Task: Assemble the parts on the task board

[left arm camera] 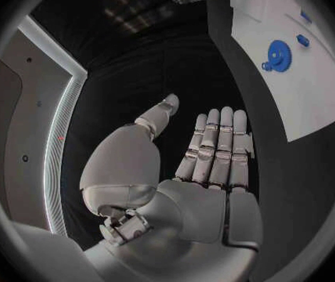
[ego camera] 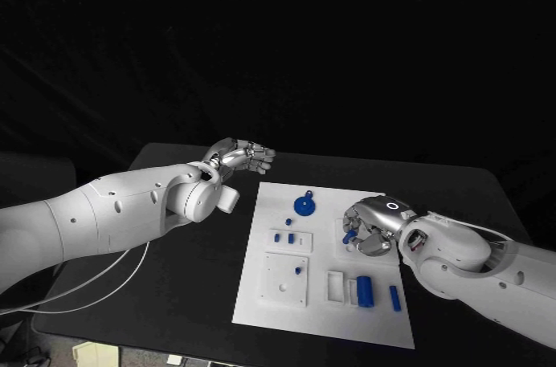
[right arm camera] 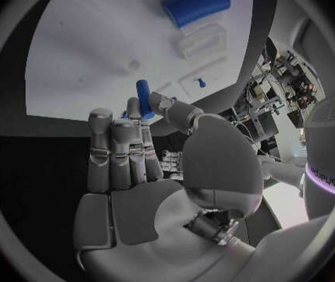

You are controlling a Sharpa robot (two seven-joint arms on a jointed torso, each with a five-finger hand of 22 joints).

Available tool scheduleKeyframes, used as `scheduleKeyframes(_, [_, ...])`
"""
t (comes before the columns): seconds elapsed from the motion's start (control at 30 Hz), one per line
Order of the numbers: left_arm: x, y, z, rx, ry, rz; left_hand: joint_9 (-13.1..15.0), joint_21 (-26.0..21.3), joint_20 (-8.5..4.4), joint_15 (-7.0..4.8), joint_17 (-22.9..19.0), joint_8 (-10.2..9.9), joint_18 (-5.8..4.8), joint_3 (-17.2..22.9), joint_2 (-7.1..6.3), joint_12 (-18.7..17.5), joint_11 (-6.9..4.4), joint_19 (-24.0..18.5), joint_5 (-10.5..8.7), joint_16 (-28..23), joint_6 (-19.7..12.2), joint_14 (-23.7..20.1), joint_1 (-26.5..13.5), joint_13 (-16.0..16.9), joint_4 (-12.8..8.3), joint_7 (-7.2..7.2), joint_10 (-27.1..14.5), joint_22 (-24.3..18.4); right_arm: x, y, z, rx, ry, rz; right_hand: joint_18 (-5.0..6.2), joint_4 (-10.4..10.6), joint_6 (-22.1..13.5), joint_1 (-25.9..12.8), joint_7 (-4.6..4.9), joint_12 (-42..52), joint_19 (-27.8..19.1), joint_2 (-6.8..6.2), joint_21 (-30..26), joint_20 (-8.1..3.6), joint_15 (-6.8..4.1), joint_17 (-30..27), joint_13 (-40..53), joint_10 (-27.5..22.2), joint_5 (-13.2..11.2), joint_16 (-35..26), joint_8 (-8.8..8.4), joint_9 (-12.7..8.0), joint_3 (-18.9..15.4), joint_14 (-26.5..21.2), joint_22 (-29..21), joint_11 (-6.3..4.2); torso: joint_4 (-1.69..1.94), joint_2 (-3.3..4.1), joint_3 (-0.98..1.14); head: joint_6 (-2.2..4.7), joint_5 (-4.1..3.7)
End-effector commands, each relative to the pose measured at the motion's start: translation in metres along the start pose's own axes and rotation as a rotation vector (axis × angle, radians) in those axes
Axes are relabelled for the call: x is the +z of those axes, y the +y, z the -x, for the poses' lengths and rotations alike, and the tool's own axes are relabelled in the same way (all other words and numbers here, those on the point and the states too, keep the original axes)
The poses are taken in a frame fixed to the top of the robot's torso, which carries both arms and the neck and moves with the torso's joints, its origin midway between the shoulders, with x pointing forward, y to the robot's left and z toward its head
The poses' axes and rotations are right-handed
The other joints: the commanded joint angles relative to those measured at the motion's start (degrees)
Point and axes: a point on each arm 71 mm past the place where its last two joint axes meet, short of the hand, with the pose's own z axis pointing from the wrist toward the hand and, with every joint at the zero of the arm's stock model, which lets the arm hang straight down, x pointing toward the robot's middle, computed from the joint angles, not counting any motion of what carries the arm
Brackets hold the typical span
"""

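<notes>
Peg pinched in my right hand, over the task board near its right edge. My left hand released, off the board's far-left corner.

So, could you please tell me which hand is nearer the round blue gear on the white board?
Right. The right hand hovers beside the round blue gear, over the white board; the left hand is beyond its far corner.

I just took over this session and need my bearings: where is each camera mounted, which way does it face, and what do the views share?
Head view: on the head, looking down at the task board; both arms enter, right hand pinching a blue peg.
Left wrist view: behind the left hand, empty and flat, facing the board's edge and blue gear.
Right wrist view: behind the right hand, facing the board and blue cylinder.
Shared: board, gear, peg.
</notes>
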Motion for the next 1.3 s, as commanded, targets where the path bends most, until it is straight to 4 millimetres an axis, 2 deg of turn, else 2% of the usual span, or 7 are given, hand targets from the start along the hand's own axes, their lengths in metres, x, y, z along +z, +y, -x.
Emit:
scheduleKeyframes(0.03, [0.001, -0.001, -0.002, -0.008, 0.012, -0.007, -0.1, -0.4, 0.38, 0.27, 0.1, 0.3, 0.75, 0.0, 0.29, 0.0, 0.38, -0.1, 0.03, -0.2, -0.4, -0.1, -0.4, -0.1, 0.3, 0.02, -0.2, 0.1, -0.002, 0.011, 0.005, 0.062, 0.019, 0.036, 3.97, -0.1, 0.3, -0.1, -0.03, 0.2, 0.2, 0.69, 0.4, 0.02, -0.42, -0.1, 0.0, 0.2, 0.0, 0.3, 0.29, 0.9, 0.2, 0.1, 1.0, -0.03, -0.08, 0.02, 0.03, -0.05, 0.27])
scheduleKeyframes(0.4, [0.003, -0.002, -0.004, -0.008, 0.013, -0.009, -0.1, -0.4, 0.38, 0.27, 0.1, 0.4, 0.75, 0.0, 0.31, 0.0, 0.38, -0.1, 0.03, -0.3, -0.4, -0.1, -0.3, -0.1, 0.3, 0.02, -0.2, 0.1, 0.016, 0.072, 0.011, 0.031, -0.021, 0.184, 3.97, -0.2, 0.3, -0.2, -0.03, 0.1, 0.2, 0.78, 0.4, 0.0, -0.41, -0.1, 0.0, 0.2, 0.0, 0.2, 0.25, 0.9, 0.3, 0.1, 1.0, -0.02, -0.07, 0.01, 0.05, -0.06, 0.72])
scheduleKeyframes(0.6, [0.005, -0.002, -0.007, -0.009, 0.021, -0.01, -0.1, -0.4, 0.38, 0.27, 0.1, 0.4, 0.75, 0.0, 0.31, 0.0, 0.38, -0.1, 0.03, -0.3, -0.4, -0.1, -0.3, -0.1, 0.3, 0.02, -0.2, 0.1, 0.027, 0.113, 0.001, -0.003, -0.004, 0.276, 3.97, -0.4, 0.3, -0.2, -0.03, 0.1, 0.1, 0.86, 0.4, -0.01, -0.41, -0.1, 0.0, 0.2, 0.0, 0.2, 0.22, 0.9, 0.3, 0.1, 1.0, -0.02, 0.01, 0.02, -0.04, -0.12, 1.15])
scheduleKeyframes(0.9, [0.005, -0.002, -0.01, -0.012, 0.03, -0.011, -0.1, -0.4, 0.39, 0.27, 0.2, 0.4, 0.75, 0.0, 0.29, 0.0, 0.38, -0.1, 0.03, -0.3, -0.4, -0.1, -0.4, -0.2, 0.3, 0.02, -0.2, 0.2, 0.032, 0.141, -0.023, -0.045, 0.057, 0.334, 3.97, -0.7, 0.3, -0.3, -0.02, 0.0, 0.1, 1.02, 0.4, -0.03, -0.4, -0.1, 0.1, 0.2, 0.0, 0.2, 0.16, 0.9, 0.4, 0.1, 1.0, -0.01, -0.03, 0.0, -0.13, -0.44, 2.11])
scheduleKeyframes(0.97, [0.006, -0.002, -0.011, -0.012, 0.032, -0.011, -0.1, -0.4, 0.4, 0.27, 0.2, 0.4, 0.74, 0.0, 0.27, 0.0, 0.38, -0.1, 0.02, -0.3, -0.4, -0.1, -0.4, -0.2, 0.3, 0.02, -0.2, 0.2, 0.032, 0.145, -0.028, -0.047, 0.071, 0.345, 3.97, -0.7, 0.3, -0.3, -0.02, 0.0, 0.1, 1.03, 0.5, -0.03, -0.4, -0.1, 0.1, 0.1, 0.0, 0.2, 0.15, 0.9, 0.4, 0.1, 1.0, 0.0, -0.06, 0.0, -0.07, -0.55, 2.24])
scheduleKeyframes(1.17, [0.007, -0.003, -0.012, -0.012, 0.031, -0.01, -0.1, -0.5, 0.4, 0.28, 0.2, 0.4, 0.74, 0.0, 0.26, 0.0, 0.38, -0.1, 0.03, -0.4, -0.4, -0.1, -0.4, -0.2, 0.3, 0.02, -0.2, 0.2, 0.033, 0.15, -0.04, -0.061, 0.096, 0.353, 3.97, -0.9, 0.3, -0.4, -0.02, -0.1, 0.1, 1.09, 0.5, -0.03, -0.4, -0.2, 0.2, 0.2, 0.0, 0.2, 0.12, 1.0, 0.4, 0.1, 1.0, 0.0, 0.09, 0.02, -0.11, -0.69, 2.21])
scheduleKeyframes(1.3, [0.007, -0.003, -0.012, -0.012, 0.033, -0.01, -0.1, -0.5, 0.4, 0.28, 0.2, 0.4, 0.74, 0.0, 0.27, 0.0, 0.38, -0.1, 0.03, -0.4, -0.4, -0.1, -0.4, -0.2, 0.3, 0.02, -0.2, 0.2, 0.032, 0.151, -0.045, -0.07, 0.108, 0.351, 3.97, -0.9, 0.3, -0.5, -0.02, -0.1, 0.1, 1.14, 0.5, -0.03, -0.4, -0.2, 0.2, 0.2, 0.0, 0.2, 0.11, 1.0, 0.3, 0.1, 1.1, -0.01, -0.04, 0.03, -0.08, -0.84, 2.41])
